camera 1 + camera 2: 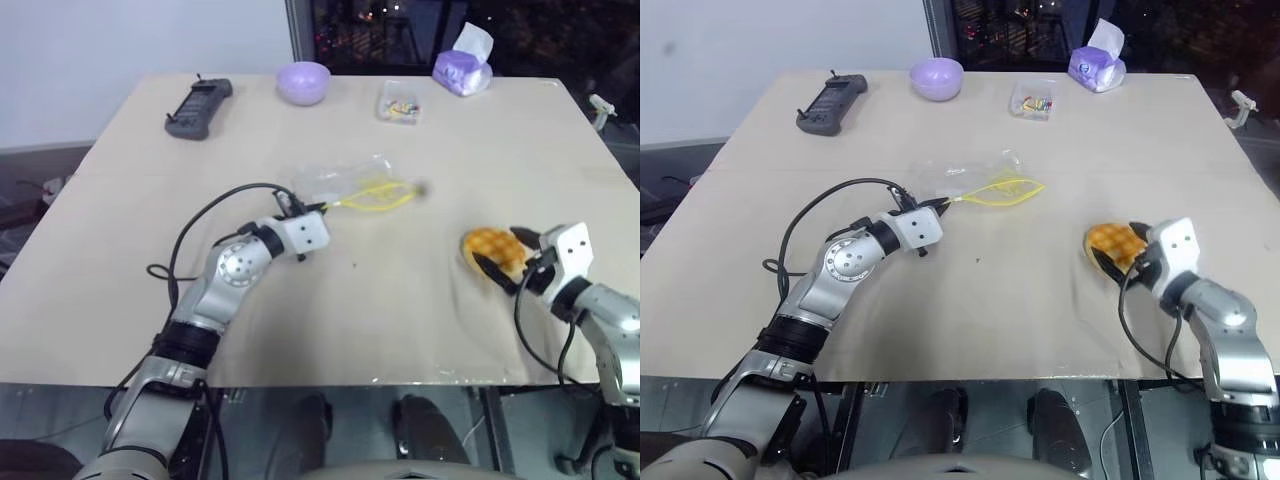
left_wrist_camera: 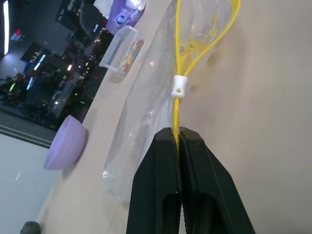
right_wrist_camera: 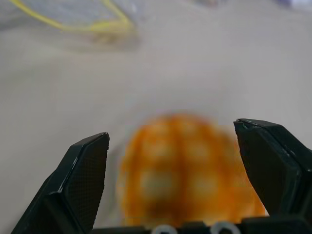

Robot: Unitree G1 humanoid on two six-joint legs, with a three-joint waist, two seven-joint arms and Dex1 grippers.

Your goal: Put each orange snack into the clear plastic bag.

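Orange, grid-topped, the orange snack (image 1: 1110, 243) is seen lying on the table (image 1: 1040, 320), directly ahead of the right claw (image 3: 170, 161). That claw's two fingers are spread wide, one to each side of the bun; nothing is gripped yet, and contact cannot be told. The snack is round, so no long axis is offered. From the snack, the clear plastic bag (image 1: 345, 182) lies well apart, toward the robot's left and farther up the table. Its yellow drawstring is pinched in the left claw (image 2: 178, 139), which is closed tight on it, and the mouth is held up as a loop. The right arm is judged much the nearer to the snack. The table is pale and smooth. Beyond the bag, along the far edge, are noted a lilac bowl (image 1: 937, 78), a small clear box (image 1: 1032, 101), a dark remote (image 1: 830, 103) and a purple tissue pack (image 1: 1097, 68); a dark window stands behind.
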